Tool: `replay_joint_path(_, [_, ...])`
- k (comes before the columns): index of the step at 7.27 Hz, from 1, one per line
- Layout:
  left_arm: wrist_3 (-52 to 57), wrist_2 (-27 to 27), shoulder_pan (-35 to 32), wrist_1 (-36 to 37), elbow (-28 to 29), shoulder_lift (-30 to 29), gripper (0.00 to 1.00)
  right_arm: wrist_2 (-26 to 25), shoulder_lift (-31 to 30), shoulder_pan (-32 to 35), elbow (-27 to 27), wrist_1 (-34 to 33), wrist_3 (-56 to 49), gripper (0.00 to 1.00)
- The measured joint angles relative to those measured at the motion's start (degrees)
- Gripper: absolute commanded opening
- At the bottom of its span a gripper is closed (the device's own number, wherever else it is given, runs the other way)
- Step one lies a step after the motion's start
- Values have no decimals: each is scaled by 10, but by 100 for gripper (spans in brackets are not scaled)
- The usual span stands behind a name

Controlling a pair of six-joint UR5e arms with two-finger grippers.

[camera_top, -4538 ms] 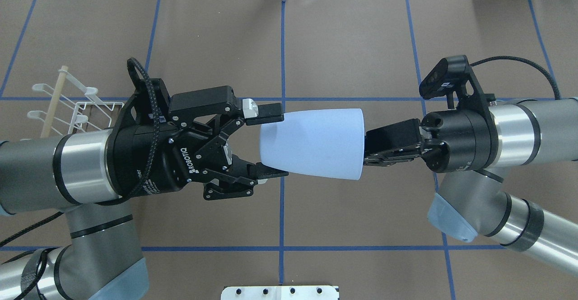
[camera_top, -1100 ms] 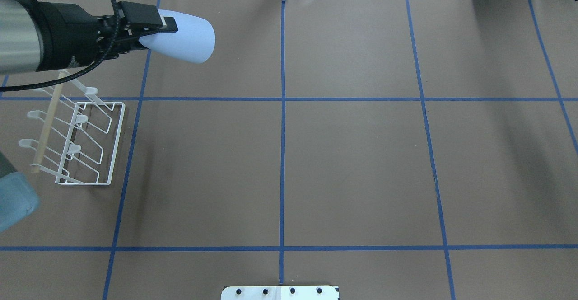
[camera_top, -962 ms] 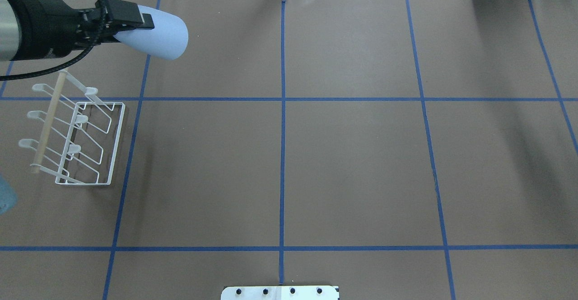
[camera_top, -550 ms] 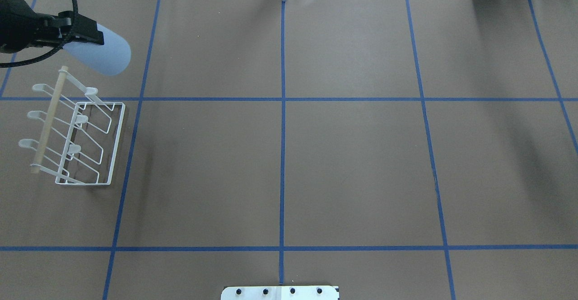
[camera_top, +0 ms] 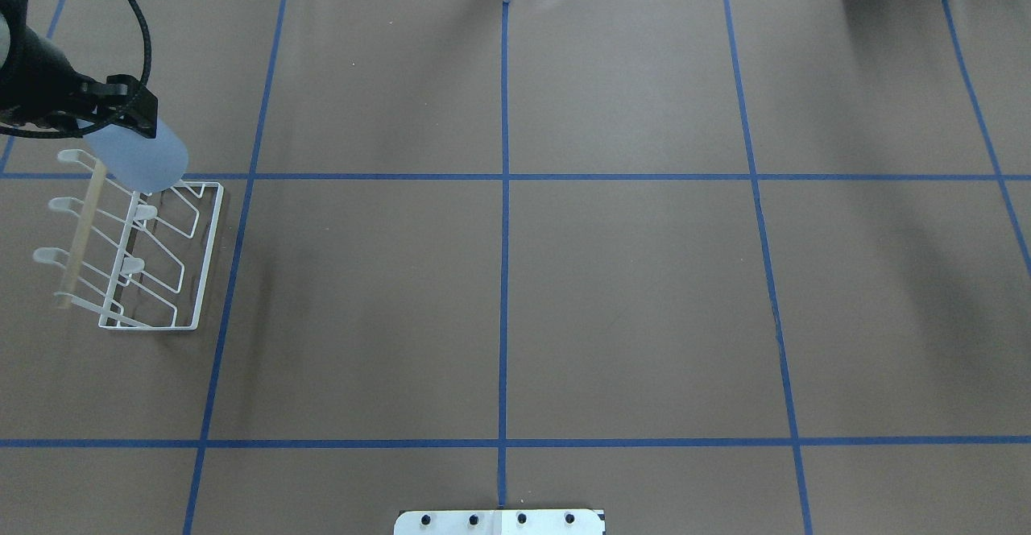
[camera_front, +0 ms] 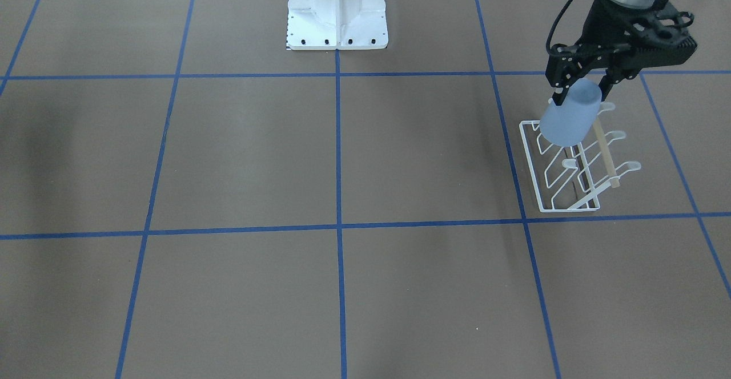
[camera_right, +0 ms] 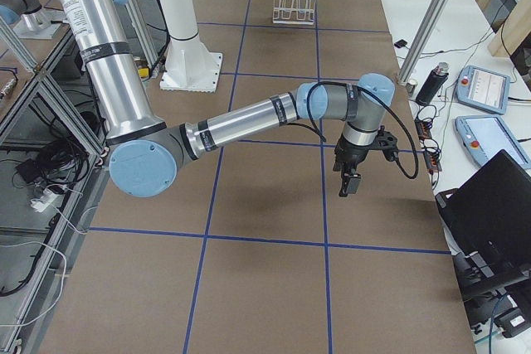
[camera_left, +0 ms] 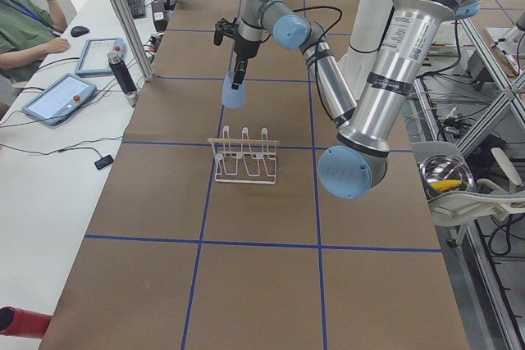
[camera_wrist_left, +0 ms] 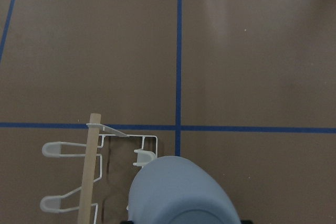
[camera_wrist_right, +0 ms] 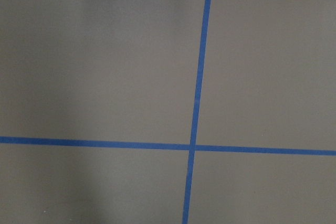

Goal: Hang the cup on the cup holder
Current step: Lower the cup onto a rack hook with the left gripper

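Clamped in left tool (camera_front: 581,92) by narrow end: cup (camera_front: 568,122), mouth down, tilted, raised over one end of rack (camera_front: 568,211) on desk (camera_front: 240,150). Right tool (camera_right: 346,186) over desk; apart or together, cannot tell.

Left gripper (camera_front: 581,85) pointing down, jaws clamped on cup (camera_front: 565,122); right gripper (camera_right: 345,184) pointing down, jaws unreadable.

No legible text or markings.

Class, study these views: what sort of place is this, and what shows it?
Probably a robotics lab: large robot arm, brown table gridded with blue tape, control tablets on a side bench.
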Motion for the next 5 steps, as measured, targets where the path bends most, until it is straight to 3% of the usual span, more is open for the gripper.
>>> replay_joint_path(5, [44, -43, -44, -35, 129, -45, 0, 29, -23, -3, 15, -4, 0, 100])
